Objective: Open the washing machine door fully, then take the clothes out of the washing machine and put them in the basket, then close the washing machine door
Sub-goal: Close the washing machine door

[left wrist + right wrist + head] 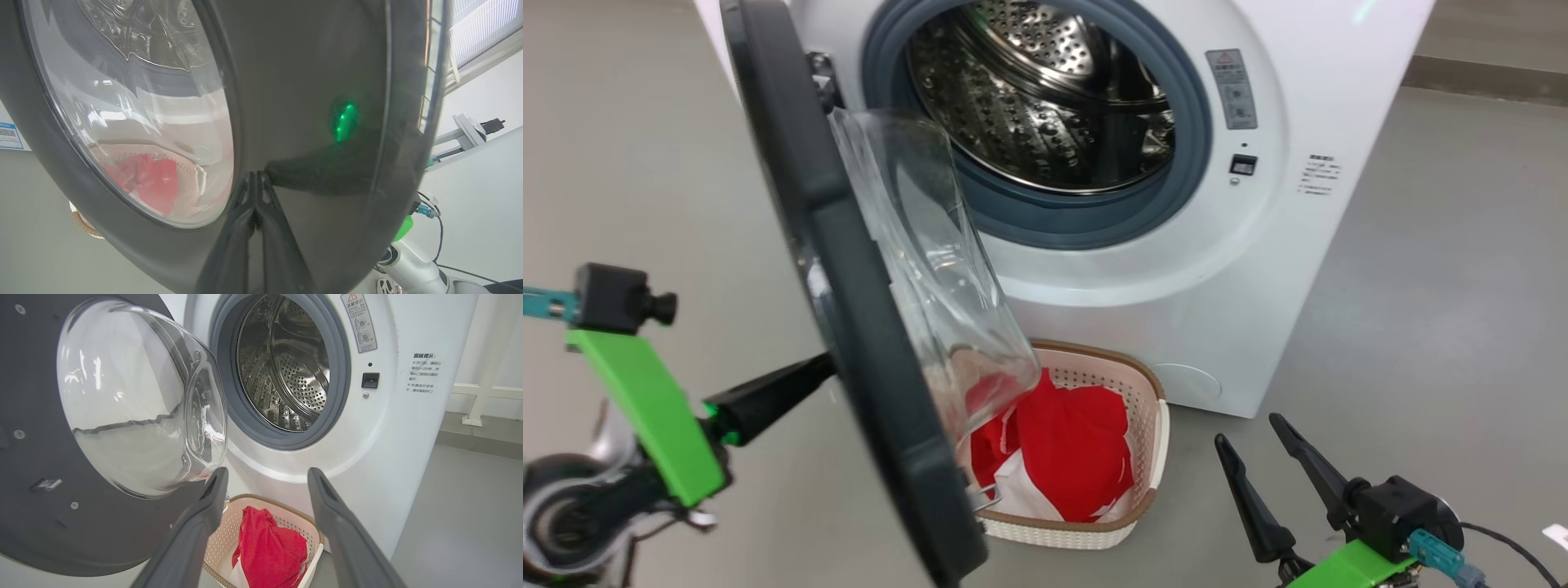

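The washing machine (1258,269) stands with its drum (1045,90) showing bare steel. The washing machine door (849,286) hangs part-way swung, black rim edge-on, its glass bowl (135,396) bulging toward the opening. On the floor below sits the basket (1153,390) with the red and white clothes (1078,457) in it. My left gripper (817,369) is shut, and its tips (255,176) rest against the door's glossy outer face (310,81). Low on the right, my right gripper (1248,431) is open and holds nothing. In the right wrist view this gripper (267,479) points at the basket (282,503) and clothes (269,547).
Grey floor (1437,310) spreads to the right of the machine and to the left of the door. The door's lower edge hangs over the basket's left side. A white rail (482,392) runs along the far wall on the right.
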